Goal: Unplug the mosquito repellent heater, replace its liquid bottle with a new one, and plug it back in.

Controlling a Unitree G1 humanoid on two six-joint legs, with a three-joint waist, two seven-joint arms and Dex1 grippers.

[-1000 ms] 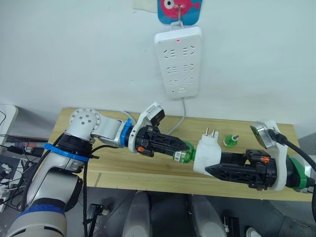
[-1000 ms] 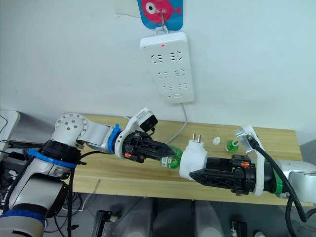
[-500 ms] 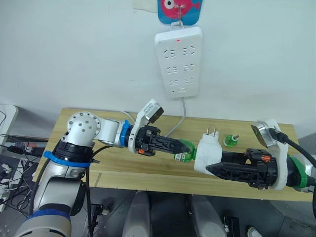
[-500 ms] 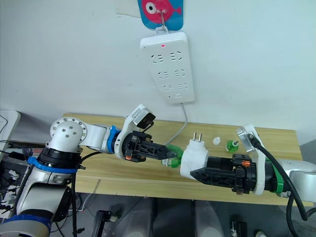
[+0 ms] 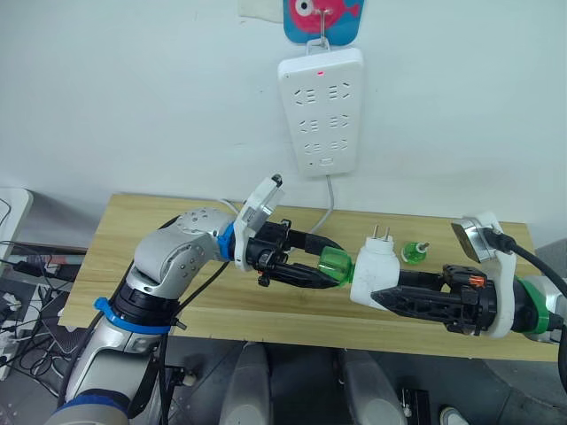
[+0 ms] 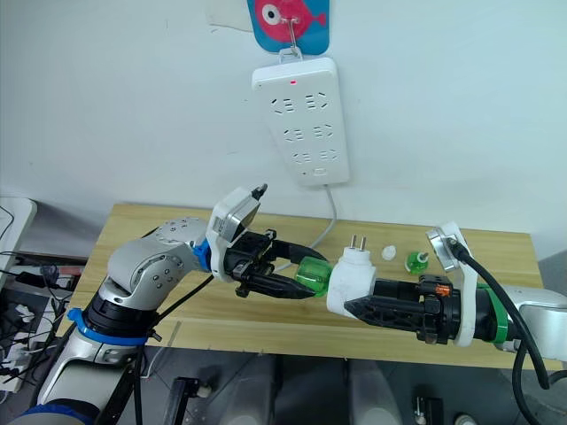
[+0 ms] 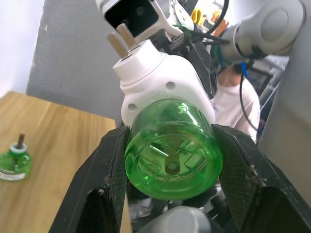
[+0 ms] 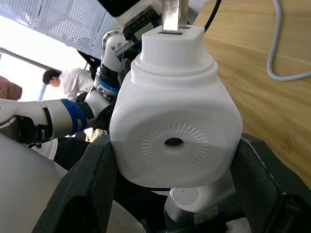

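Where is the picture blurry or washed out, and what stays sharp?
Left wrist view: green bottle and heater sharp, the room behind soft. Right wrist view: heater face crisp, upper-left background blown out bright. Left eye view: evenly lit, power strip clear, its red light visible.

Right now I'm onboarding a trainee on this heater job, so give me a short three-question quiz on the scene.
1. True or false: the mosquito repellent heater is plugged into the power strip.
2. Which end effector grips the green bottle: A left, B right?
3. What stands on the table beyond the heater?

Key: 1 false. 2 A. 3 a second small green bottle.
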